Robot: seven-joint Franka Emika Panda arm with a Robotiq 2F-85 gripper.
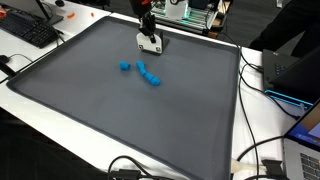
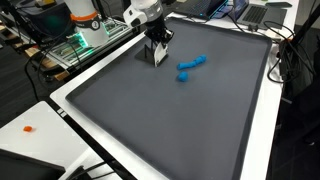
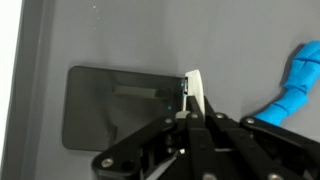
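One thin white piece (image 3: 195,90) stands pinched in the narrow-set gripper (image 2: 158,54), far on the dark grey mat (image 1: 110,120). Blue linked blocks (image 1: 150,75) lie nearer. A white desk (image 1: 50,125) surrounds the mat, with a keyboard (image 1: 28,30) far left.

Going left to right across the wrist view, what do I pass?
white table edge → dark rectangular patch on the grey mat → white piece → blue object

Broad dark grey rectangular mat (image 1: 130,120) across a white tabletop (image 2: 50,125) under even indoor light. Black computer keyboard (image 1: 30,30) at one corner, black cables (image 1: 125,163) looped along the edge, open laptop (image 1: 300,95) glowing alongside.
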